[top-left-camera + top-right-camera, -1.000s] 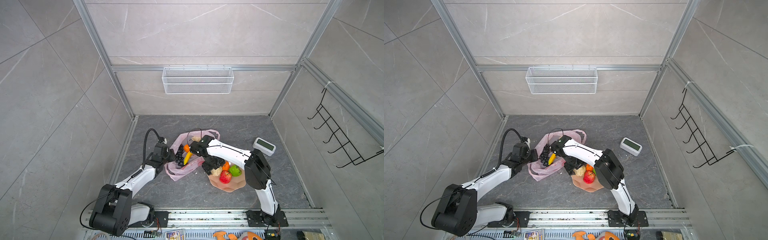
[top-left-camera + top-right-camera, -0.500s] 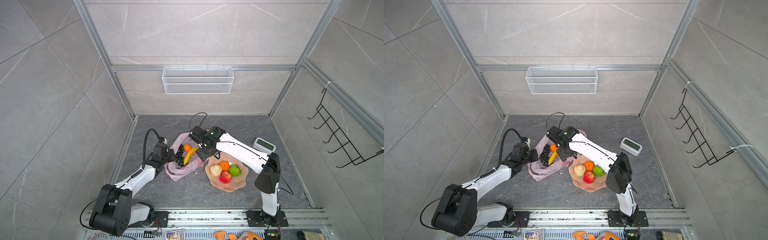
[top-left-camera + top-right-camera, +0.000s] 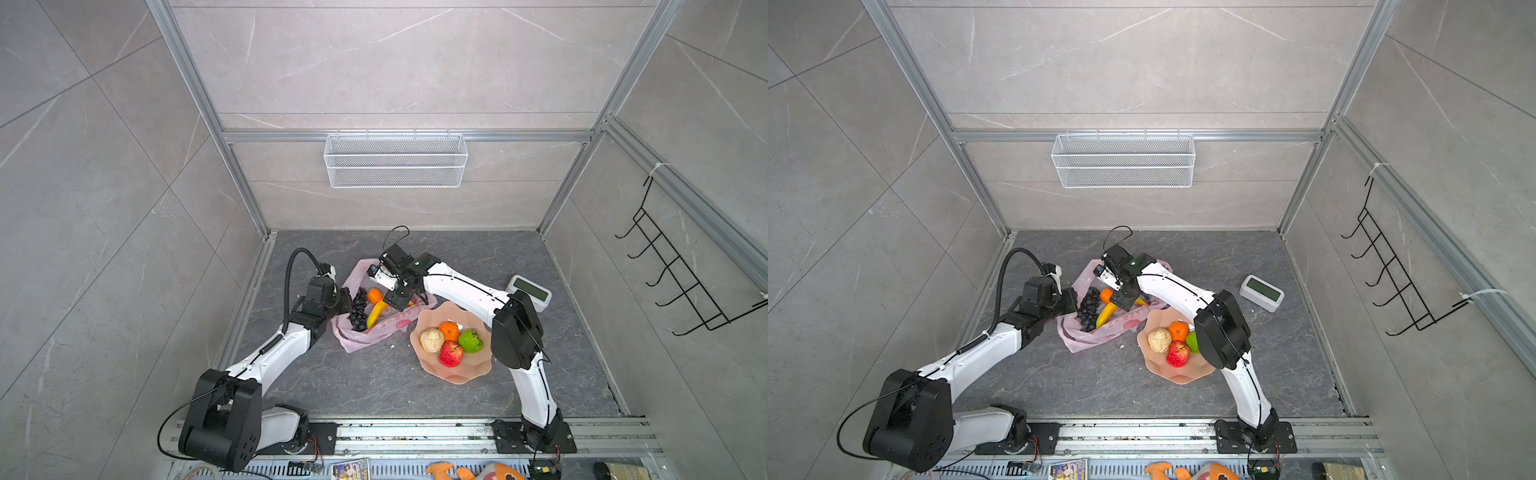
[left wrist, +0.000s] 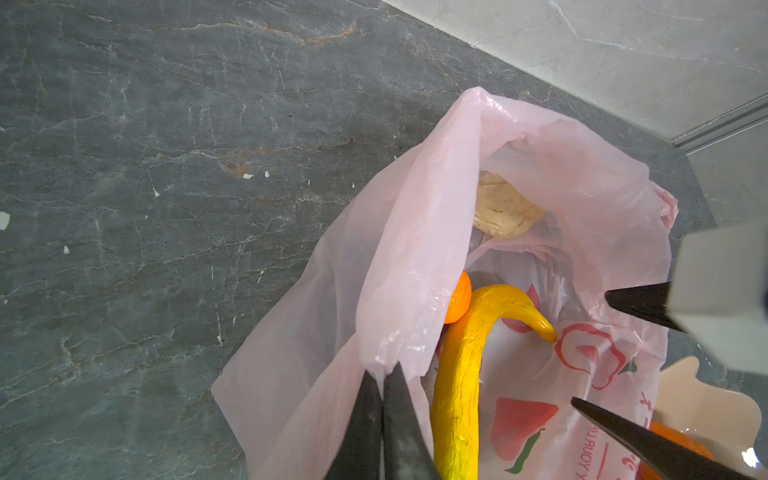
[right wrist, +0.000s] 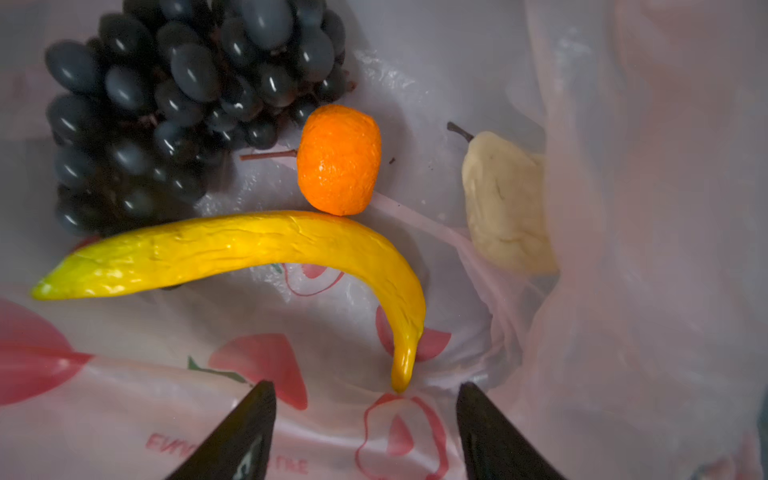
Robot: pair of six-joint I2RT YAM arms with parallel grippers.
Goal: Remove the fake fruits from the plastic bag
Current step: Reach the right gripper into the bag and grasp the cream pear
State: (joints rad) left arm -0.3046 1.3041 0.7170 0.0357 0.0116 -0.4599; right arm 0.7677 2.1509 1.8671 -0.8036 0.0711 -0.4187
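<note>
Pink plastic bag [image 4: 415, 232] is lying open on the floor [image 3: 374, 386], banana [image 5: 257, 245] inside | left gripper [image 4: 382, 374] is pinching its rim, fingers together | right gripper [image 5: 365, 386] is hovering, fingers wide, at the banana's tip | should be straddling mid-body, clearing film.

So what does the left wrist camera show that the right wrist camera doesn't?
Only the left wrist view shows the grey floor, the edge of the peach dish, and the left gripper shut, pinching the rim of the plastic bag. Only the right wrist view shows the grape bunch. Both show the banana, a tangerine and a cream lumpy piece lying inside the bag, plus the right gripper, open and holding nothing.
</note>
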